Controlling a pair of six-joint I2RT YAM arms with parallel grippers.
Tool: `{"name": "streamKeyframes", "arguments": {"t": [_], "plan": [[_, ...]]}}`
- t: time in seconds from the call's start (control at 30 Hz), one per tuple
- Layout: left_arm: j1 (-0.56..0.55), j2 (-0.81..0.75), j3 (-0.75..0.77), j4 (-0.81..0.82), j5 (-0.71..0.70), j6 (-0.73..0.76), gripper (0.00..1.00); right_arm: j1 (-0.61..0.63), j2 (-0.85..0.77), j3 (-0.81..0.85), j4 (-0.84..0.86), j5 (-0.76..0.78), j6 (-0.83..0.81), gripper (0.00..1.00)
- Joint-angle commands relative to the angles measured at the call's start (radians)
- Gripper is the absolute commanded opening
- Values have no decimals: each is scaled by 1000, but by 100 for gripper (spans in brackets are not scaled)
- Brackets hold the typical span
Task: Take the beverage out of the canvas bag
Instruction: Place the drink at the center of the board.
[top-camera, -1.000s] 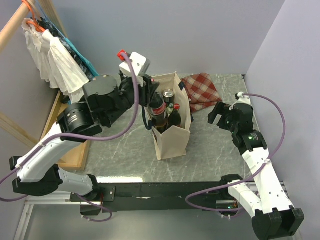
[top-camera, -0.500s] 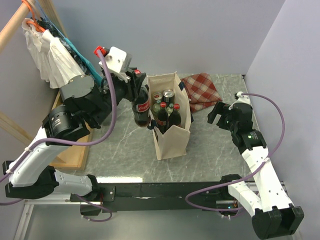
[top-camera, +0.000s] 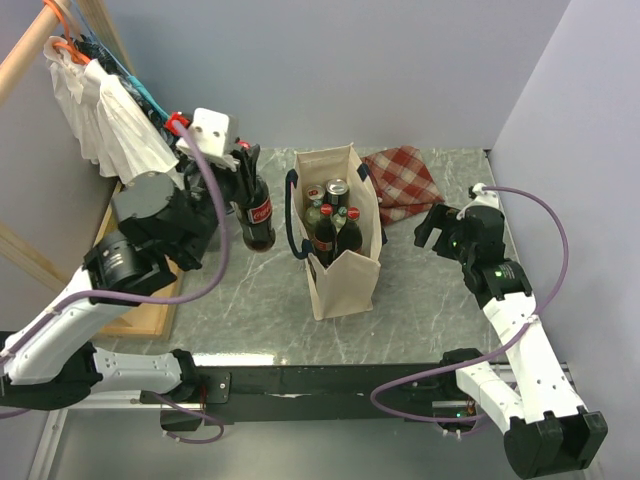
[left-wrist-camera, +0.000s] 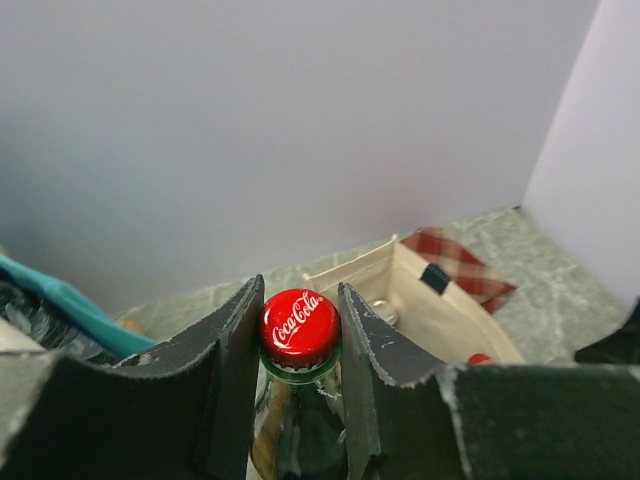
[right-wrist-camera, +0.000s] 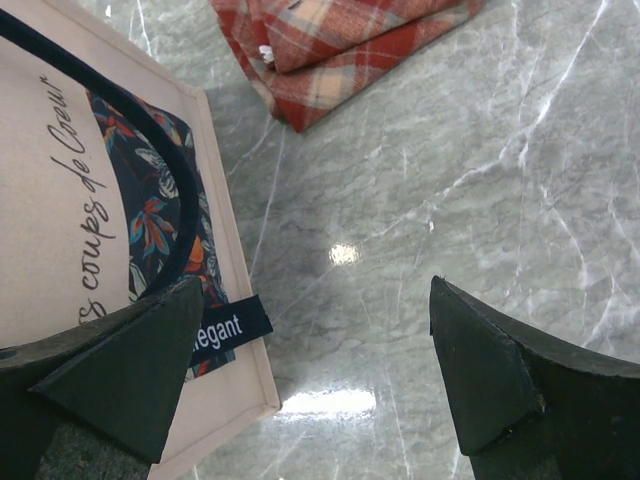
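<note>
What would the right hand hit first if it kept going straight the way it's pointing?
Probably the bare marble table, in the gap between the canvas bag and the red checked cloth. The open right hand frames only tabletop, but the bag's edge is close and depth is unclear.

Canvas bag mid-table, open marble on both sides, red checked cloth beyond it

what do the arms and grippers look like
The left arm and right arm have white links and black joint housings, each trailed by a purple cable. The left wrist carries a white box with a red plug; the right shows a green light. The left gripper and right gripper have dark, wedge-shaped fingers with rough edges.
</note>
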Motion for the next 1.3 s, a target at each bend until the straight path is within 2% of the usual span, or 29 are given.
{"name": "streamKeyframes", "arguments": {"t": [0.0, 0.27, 0.33, 0.47, 0.5, 0.8, 0.93, 1.03, 1.17, 1.27], "plan": [[-3, -48, -21, 301, -79, 57, 1, -2, 2, -10, 40, -7, 0, 100], [-2, -71, -199, 493, -187, 132, 1, -2, 4, -24, 54, -18, 5, 100], [20, -67, -211, 484, -181, 116, 1, -1, 5, -23, 49, -12, 0, 100], [141, -64, -203, 404, -57, -2, 1, -2, 2, -30, 52, -8, 0, 100], [200, -64, -200, 351, -3, -47, 1, -1, 4, -32, 54, -10, 0, 100], [423, -2, -200, 312, 209, -159, 1, -2, 10, -35, 54, -5, -3, 100], [474, 15, -245, 393, 272, -174, 1, -2, 17, -38, 55, 1, -6, 100], [507, 57, -242, 393, 292, -182, 1, -2, 27, -39, 57, -2, -7, 100], [535, 80, -314, 563, 295, -158, 1, -1, 37, -47, 73, -10, -4, 100], [576, 116, -326, 576, 301, -167, 1, -2, 47, -47, 75, -9, -6, 100]]}}
